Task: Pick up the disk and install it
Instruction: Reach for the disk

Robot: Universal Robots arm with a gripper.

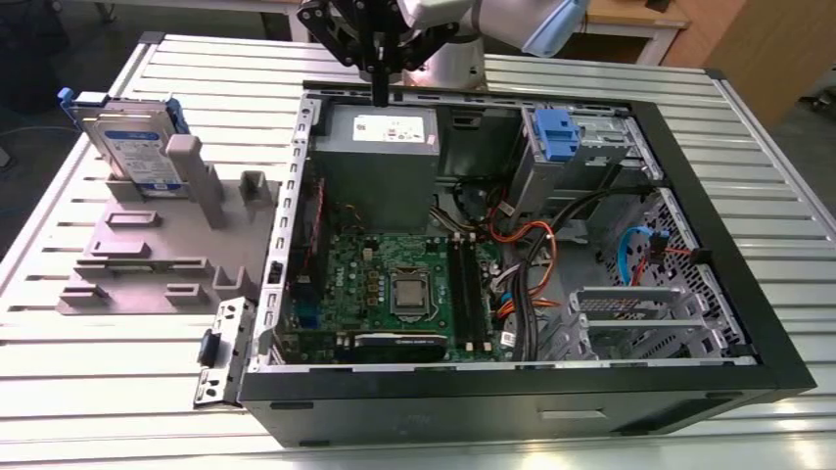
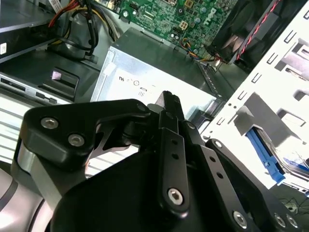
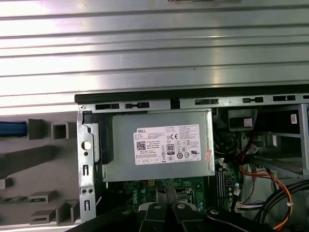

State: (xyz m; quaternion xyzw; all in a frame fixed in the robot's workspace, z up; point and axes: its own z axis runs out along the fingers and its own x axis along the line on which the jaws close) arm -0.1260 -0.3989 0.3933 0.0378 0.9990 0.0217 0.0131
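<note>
One gripper point(image 1: 380, 95) hangs with its fingers pressed together on nothing, just above the grey power supply point(image 1: 379, 132) at the edge of the open computer case point(image 1: 523, 397). Well apart, toward the exterior view's left, the disk point(image 1: 131, 147) stands upright in a slotted grey stand point(image 1: 144, 259) on the table point(image 1: 105, 392), likely so its blue frame offers a free edge to grasp.

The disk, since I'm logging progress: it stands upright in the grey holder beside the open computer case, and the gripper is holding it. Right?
Not quite. The disk does stand upright in the grey holder beside the open computer case, but the gripper is not holding it: the exterior view shows it apart from the disk, above the grey power supply.
</note>
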